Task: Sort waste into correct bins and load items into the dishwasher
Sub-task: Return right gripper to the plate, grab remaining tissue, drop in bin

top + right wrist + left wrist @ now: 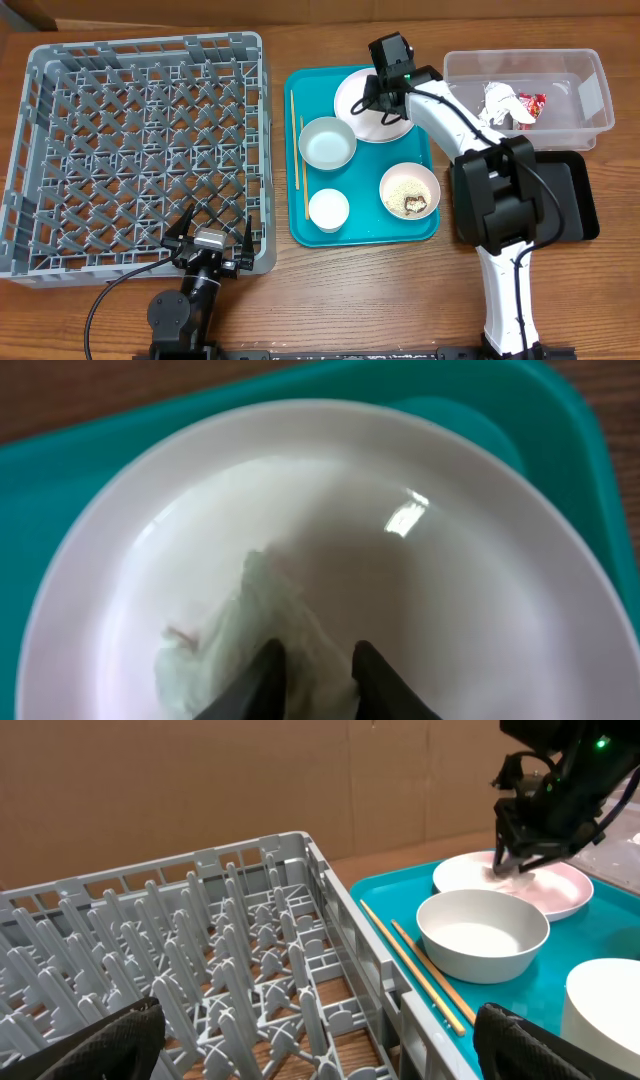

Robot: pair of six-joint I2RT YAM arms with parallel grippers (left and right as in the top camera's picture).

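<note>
Take the teal tray (365,232) as your reference for every position below. At its far right corner you will find the round white plate (398,128), with the right gripper (377,103) lowered onto it. In the right wrist view the two fingers (258,682) stand close together and the white paper wad (225,635) fills the gap between them, so read this gripper as pinching the wad, which lies on the plate's floor. Toward the tray's far left sits the empty white bowl (327,143), and the small white cup (328,209) stands at the near left corner. At the near right corner the second bowl (392,200) holds rice grains (403,183) and a brown food lump (417,205). The chopsticks (296,150) lie lengthwise along the tray's left edge, inside the rim. To the right of the tray, on the far side, the clear tub (460,65) contains the red-and-white wrapper (532,104) and a second paper piece (497,100). To the right on the near side lies the black tray (582,205), partly covered by the right arm's elbow. Just left of the tray stands the grey dish rack (140,150). The left gripper (210,232) sits at the rack corner nearest the tray's near left corner, with its fingers (100,1040) spread wide and gripping nothing
</note>
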